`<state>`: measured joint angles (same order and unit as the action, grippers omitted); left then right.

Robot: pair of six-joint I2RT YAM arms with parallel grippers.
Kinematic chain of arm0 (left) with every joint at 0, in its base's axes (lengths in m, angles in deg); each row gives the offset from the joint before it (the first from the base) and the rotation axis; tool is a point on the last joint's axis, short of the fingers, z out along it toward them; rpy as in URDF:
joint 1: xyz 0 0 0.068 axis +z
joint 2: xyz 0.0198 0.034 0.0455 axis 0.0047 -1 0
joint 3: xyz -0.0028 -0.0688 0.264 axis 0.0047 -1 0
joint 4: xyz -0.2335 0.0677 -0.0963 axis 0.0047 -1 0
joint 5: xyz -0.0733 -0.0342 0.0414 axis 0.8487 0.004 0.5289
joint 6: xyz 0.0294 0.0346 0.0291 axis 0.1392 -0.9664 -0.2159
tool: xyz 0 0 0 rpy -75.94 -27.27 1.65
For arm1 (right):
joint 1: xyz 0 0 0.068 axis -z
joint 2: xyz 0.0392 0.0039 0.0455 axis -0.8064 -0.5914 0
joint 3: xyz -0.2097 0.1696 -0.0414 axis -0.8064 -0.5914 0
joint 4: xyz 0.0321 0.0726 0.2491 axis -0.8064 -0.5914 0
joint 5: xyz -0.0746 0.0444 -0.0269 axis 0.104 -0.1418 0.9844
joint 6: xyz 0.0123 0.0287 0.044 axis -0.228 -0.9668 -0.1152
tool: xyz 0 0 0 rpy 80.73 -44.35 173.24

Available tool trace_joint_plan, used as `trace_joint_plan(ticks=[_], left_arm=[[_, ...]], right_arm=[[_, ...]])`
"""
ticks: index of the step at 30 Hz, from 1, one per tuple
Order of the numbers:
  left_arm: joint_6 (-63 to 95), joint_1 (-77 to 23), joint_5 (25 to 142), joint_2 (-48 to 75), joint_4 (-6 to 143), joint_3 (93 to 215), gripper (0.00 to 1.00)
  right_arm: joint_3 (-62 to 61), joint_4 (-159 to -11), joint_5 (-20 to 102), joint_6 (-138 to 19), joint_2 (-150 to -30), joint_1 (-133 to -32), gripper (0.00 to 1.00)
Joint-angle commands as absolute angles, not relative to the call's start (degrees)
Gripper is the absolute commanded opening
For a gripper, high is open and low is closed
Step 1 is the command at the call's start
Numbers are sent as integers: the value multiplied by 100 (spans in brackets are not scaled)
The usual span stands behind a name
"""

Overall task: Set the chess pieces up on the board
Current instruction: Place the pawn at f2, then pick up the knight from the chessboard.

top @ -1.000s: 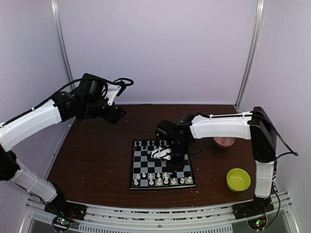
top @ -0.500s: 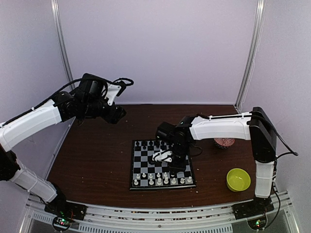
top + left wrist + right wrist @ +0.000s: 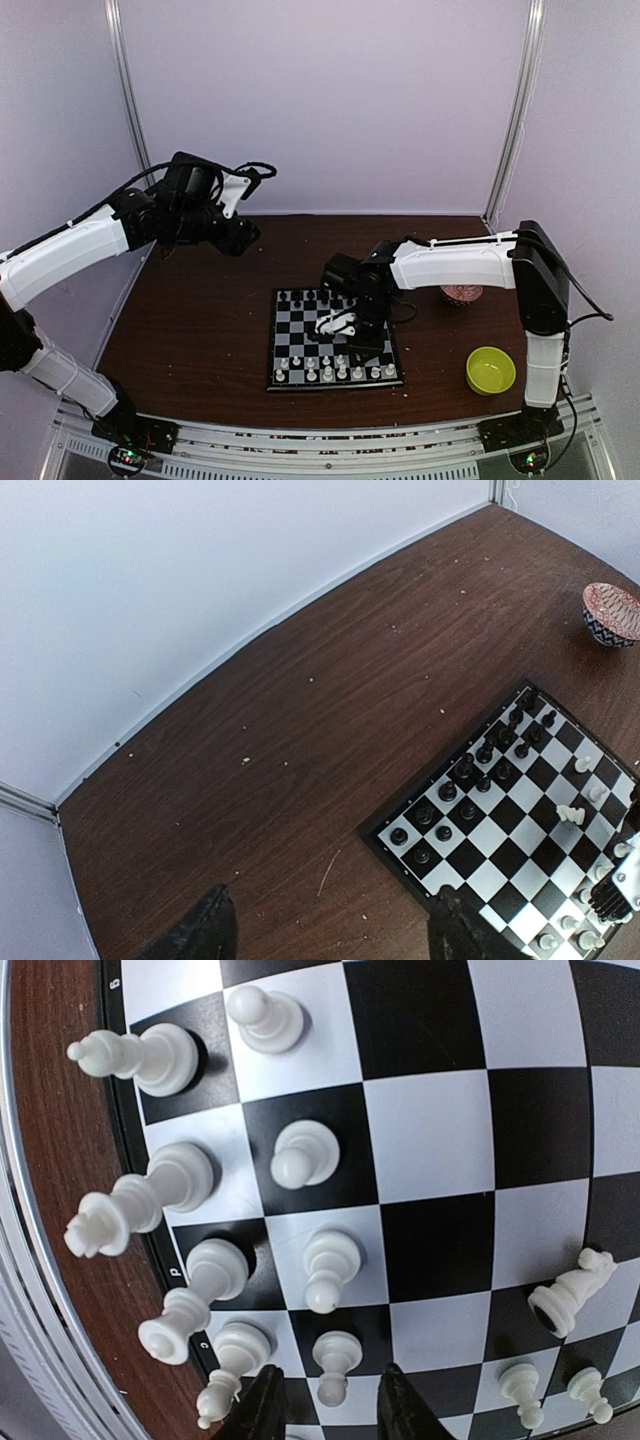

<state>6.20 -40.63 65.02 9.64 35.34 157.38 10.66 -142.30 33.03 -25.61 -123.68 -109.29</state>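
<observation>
Sunk slightly nearer, the right gripper (image 3: 338,322) hovers over the board (image 3: 285,345), jaws narrowly parted, empty, just by a standing white pawn (image 3: 335,1360); likely next: pinch the toppled white knight (image 3: 568,1295) mid-board, while the left gripper (image 3: 325,935) hangs wide at far left.

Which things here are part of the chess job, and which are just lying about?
Part of the job: board, chess pieces, including one white piece tipped over.
Lying about: red-patterned bowl, yellow-green bowl, pale crumbs.
</observation>
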Motion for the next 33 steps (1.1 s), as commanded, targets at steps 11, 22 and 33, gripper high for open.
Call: trace_joint_plan(ticks=[11,22,33], left_arm=[[616,-4079,6614,917,3607,15883,67],[598,-4080,6577,882,3607,15882,67],[589,-4079,6579,846,3601,15883,67]], right_arm=[[1675,-14144,4128,-2998,-12407,-10834,35],[2124,-14032,4727,-3391,-12989,-10824,47],[2282,-14064,4811,-3622,-13296,-10635,46]])
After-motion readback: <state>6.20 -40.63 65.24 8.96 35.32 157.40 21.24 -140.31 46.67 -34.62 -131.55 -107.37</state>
